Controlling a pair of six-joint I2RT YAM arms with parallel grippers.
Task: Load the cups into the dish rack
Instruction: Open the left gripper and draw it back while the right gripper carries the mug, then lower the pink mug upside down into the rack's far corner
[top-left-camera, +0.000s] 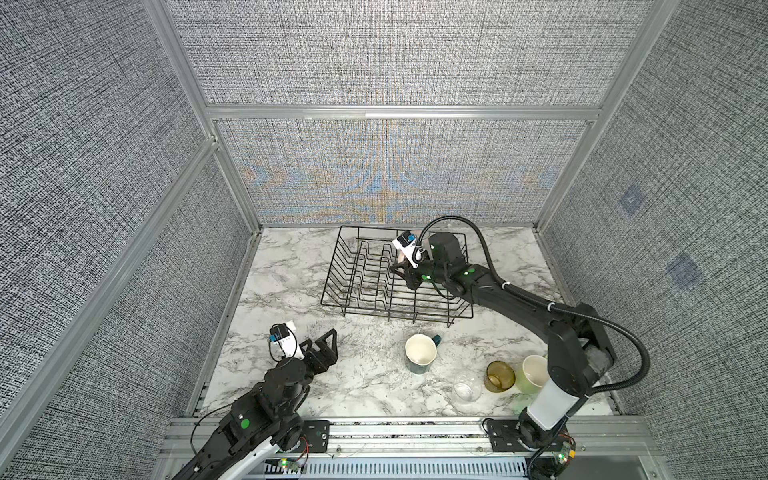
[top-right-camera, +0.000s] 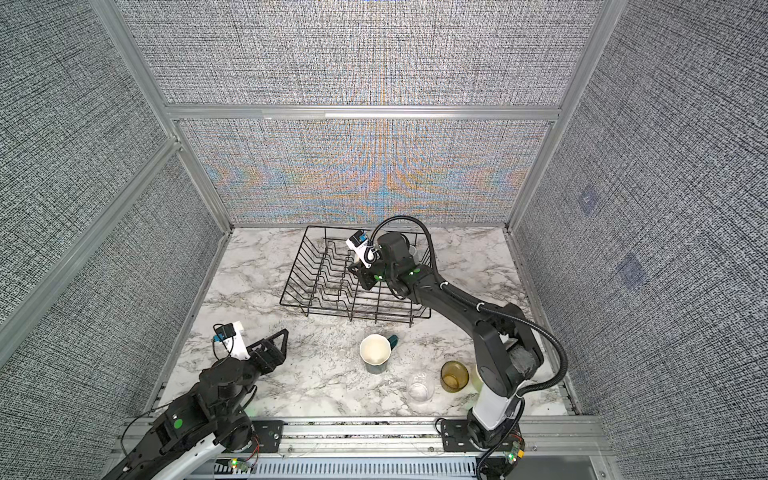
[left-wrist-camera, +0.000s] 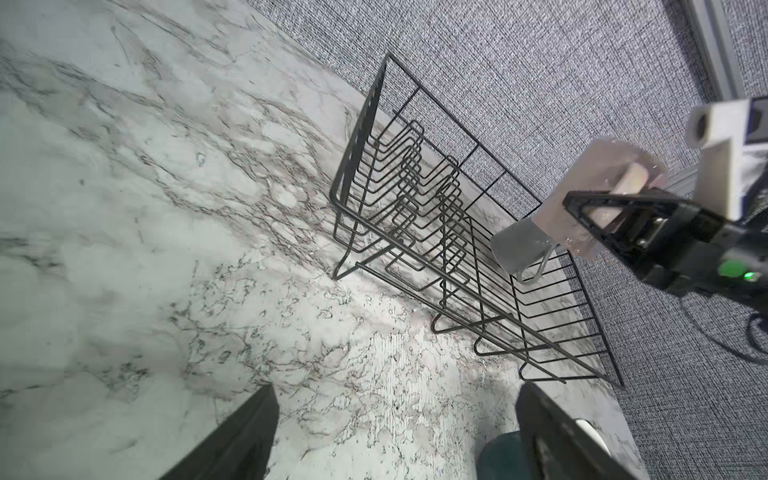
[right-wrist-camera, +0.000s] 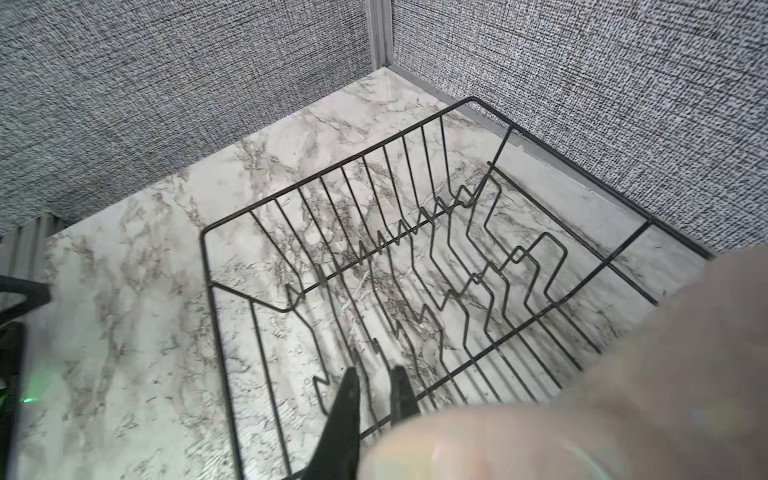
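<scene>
Marble table (top-left-camera: 365, 390), rack (top-left-camera: 337, 270) at the back.
Right gripper (left-wrist-camera: 582, 208) clamps pink mug (left-wrist-camera: 582, 166) by its handle above the rack; left gripper (top-left-camera: 322, 340) hangs spread wide, empty.

We note a table (top-left-camera: 291, 282) of smooth, faintly glossy marble-look sheet. The dish rack (top-left-camera: 332, 266) is thin black coated wire. The walls (top-left-camera: 395, 62) are coarse grey woven cloth, set in brushed metal rails (top-left-camera: 399, 112). We find a clear glass (top-left-camera: 467, 391) and an amber glass (top-left-camera: 500, 376), both shiny, and a pink mug (left-wrist-camera: 582, 174), smooth.
</scene>
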